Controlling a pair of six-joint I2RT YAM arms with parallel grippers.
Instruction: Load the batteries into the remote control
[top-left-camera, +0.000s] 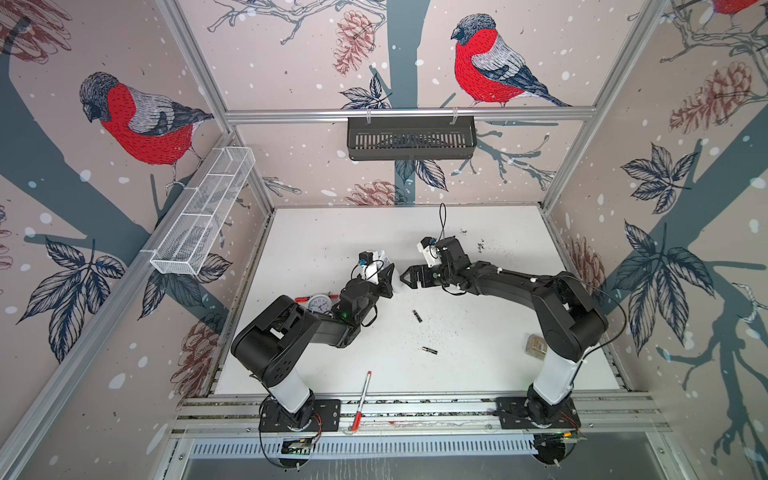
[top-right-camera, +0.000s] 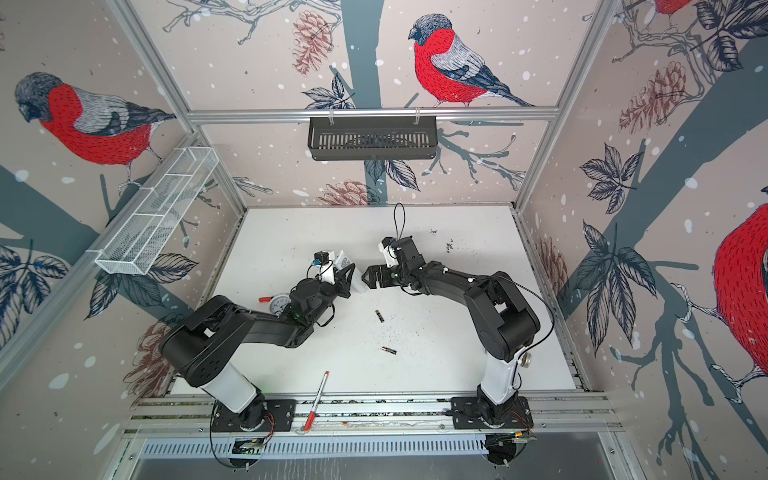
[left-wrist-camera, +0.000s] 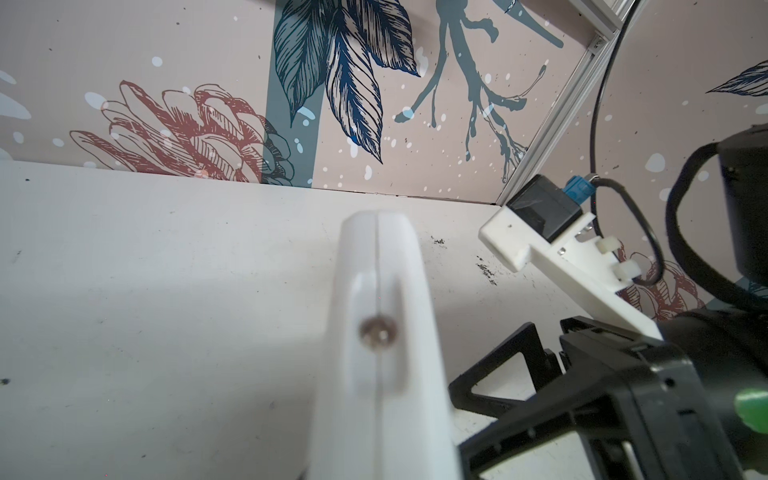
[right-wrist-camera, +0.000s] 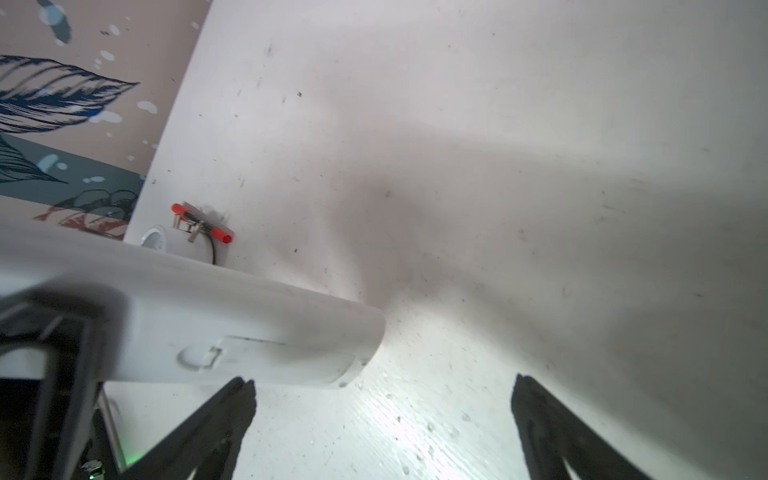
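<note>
Jaws of the left gripper (top-left-camera: 386, 277) are clenched on the remote control (right-wrist-camera: 232, 328) and appear to hold it lifted off the table (top-left-camera: 332, 232), its plain white back turned toward the right gripper (top-left-camera: 405, 277). That gripper's jaws stand fully released, grasping nothing, just beside the remote's free end. In the right wrist view the battery cover (right-wrist-camera: 286, 357) lies close in front of one open right jaw and looks shut, its small latch recess showing. The batteries are loose on the table, well apart from both pairs of jaws and on the arm-base side of them: the nearer battery (top-left-camera: 417, 316) below the gap between the two grippers, the farther battery (top-left-camera: 429, 350) beyond it. The step in hand seems to be opening the compartment. Next, the right jaws likely need to catch the latch and draw the cover off while the left grip holds firm. The smooth, shallow cover may let a fingertip slip.
</note>
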